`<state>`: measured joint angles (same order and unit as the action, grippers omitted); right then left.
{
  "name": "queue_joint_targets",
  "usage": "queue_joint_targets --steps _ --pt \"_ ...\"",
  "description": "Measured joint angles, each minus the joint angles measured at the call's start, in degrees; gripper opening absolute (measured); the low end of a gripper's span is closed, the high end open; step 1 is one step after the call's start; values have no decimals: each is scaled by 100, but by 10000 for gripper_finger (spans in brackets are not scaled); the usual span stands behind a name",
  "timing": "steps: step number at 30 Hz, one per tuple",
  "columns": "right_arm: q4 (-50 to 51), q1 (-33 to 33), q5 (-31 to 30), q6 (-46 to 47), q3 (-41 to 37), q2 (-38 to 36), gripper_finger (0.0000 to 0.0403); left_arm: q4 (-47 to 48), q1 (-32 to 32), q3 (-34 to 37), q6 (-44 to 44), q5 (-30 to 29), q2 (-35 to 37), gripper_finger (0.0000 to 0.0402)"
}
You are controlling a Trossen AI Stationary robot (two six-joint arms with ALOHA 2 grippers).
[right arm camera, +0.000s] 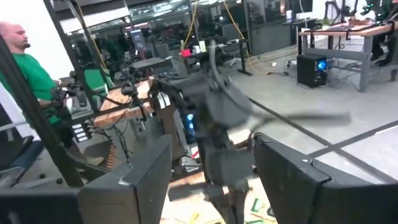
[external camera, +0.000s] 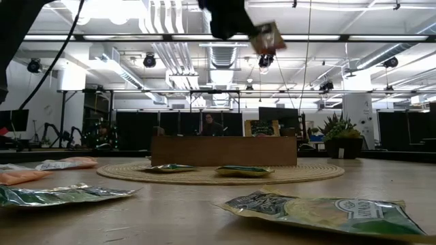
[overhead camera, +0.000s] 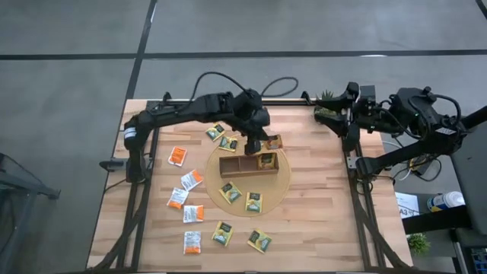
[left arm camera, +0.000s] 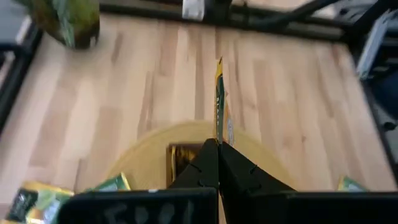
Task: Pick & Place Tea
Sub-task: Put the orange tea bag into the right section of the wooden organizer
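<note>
Left claw [overhead camera: 266,142] pinched shut; right claw [right arm camera: 211,163] apparently agape.

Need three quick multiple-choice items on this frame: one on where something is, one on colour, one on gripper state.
1. Where does the wooden tray stand?
A. on the round woven mat
B. on the bare boards at the table's near edge
C. beside the plant

2. The sachets lying on the bare table to the left of the mat are mostly
A. blue
B. orange and white
C. black

3. The left gripper is
A. wide open and empty
B. shut on a tea sachet held above the tray
C. resting flat on the table

Answers:
1. A: the high view shows the tray inside the edge of the round mat.
2. B: the orange sachets lie in a loose column there.
3. B: the left wrist view shows the fingers pinched on the tea sachet, edge-on, and the low view shows it up in the air.
</note>
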<state>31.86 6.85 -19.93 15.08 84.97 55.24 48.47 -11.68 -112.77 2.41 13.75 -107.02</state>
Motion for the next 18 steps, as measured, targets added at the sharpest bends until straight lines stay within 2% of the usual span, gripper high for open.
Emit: queue_joint_targets --steps 8,15,18 --pt "347 -2 -322 144 0 26 224 -809 142 1202 -244 -111 -2 0" --pt "379 -2 -442 142 0 48 224 -1445 368 1840 -328 -697 -2 0" --pt "384 0 -453 137 0 48 224 -1520 401 1979 -354 -760 -2 0"
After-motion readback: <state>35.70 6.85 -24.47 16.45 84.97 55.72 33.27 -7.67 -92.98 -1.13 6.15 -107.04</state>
